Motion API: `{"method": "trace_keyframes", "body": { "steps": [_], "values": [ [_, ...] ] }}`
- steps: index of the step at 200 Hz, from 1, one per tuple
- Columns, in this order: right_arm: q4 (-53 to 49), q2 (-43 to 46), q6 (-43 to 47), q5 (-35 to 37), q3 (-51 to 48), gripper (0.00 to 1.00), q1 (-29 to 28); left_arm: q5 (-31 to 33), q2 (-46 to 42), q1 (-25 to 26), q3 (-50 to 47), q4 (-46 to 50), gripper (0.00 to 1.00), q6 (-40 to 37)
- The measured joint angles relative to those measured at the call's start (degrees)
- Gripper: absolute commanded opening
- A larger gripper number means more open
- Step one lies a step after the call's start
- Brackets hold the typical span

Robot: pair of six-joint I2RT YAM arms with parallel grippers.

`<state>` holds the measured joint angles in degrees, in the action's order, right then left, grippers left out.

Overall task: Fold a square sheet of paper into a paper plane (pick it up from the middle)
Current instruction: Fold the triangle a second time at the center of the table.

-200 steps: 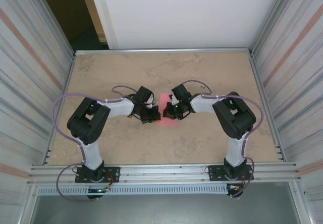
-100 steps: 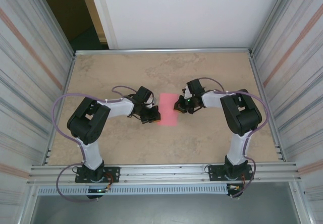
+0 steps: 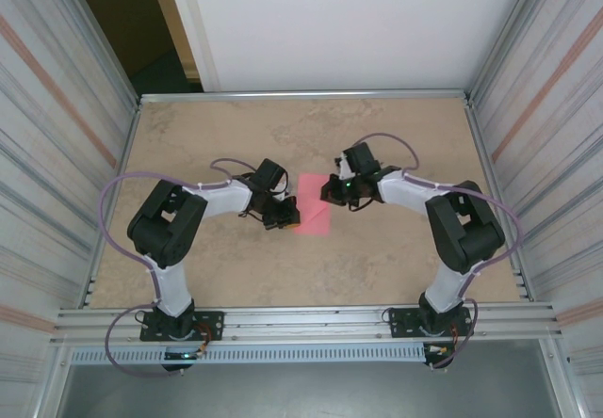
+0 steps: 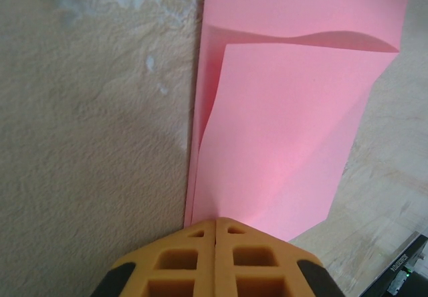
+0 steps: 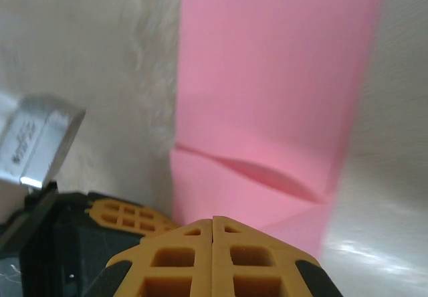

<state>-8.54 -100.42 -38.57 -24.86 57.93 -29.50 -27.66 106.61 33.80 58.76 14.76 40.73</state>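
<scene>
The pink-red sheet of paper [image 3: 312, 213] lies flat on the table between the two arms, with one flap folded over onto itself [image 4: 287, 143]. My left gripper [image 3: 290, 217] is shut, and its yellow tips [image 4: 215, 221] rest on the sheet's near edge with nothing seen between them. My right gripper [image 3: 328, 192] is shut too, its tips [image 5: 214, 219] just above the paper's [image 5: 267, 89] far right part. The left gripper's fingers [image 5: 124, 215] show low in the right wrist view.
The tan stone-patterned tabletop [image 3: 226, 136] is bounded by a metal frame and corrugated side walls [image 3: 57, 154]. Purple cables loop off both arms [image 3: 122, 192]. A dark part of the right arm with a green light [image 4: 404, 273] sits beside the sheet.
The right gripper pulled back off the sheet's middle to the right, then shifted up to its far right part, its elbow swinging outward. The left arm has stayed put.
</scene>
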Motion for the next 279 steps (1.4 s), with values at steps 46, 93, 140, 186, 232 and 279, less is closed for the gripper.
{"method": "trace_keyframes", "body": {
  "steps": [46, 93, 140, 186, 232, 279],
  "values": [
    [0.5, -6.9, -1.5, -0.9, 1.4, 0.0, -2.8, 0.0, 0.1, 0.0, 0.5, 0.6, 0.0, -0.3],
    [0.5, -8.1, -1.9, -1.1, 1.6, 0.0, -2.0, -0.2, 0.3, 0.0, 1.7, 2.6, 0.0, -2.5],
    [0.7, -8.4, -2.9, -2.0, 1.6, 0.0, -1.4, -1.2, -1.7, 0.1, 1.9, 2.4, 0.0, -3.6],
    [0.8, -8.7, -3.2, -2.6, 1.6, 0.0, -1.2, -1.5, -1.2, 1.8, 3.6, 0.7, 0.0, -3.4],
    [0.9, -8.8, -3.4, -3.1, 1.6, 0.0, -1.2, -1.5, 3.0, 2.7, 6.4, 0.4, 0.0, -3.2],
    [1.0, -8.9, -3.4, -3.3, 1.6, 0.0, -1.1, -1.2, 4.8, 2.6, 6.7, 0.4, 0.0, -3.3]
  ]
}}
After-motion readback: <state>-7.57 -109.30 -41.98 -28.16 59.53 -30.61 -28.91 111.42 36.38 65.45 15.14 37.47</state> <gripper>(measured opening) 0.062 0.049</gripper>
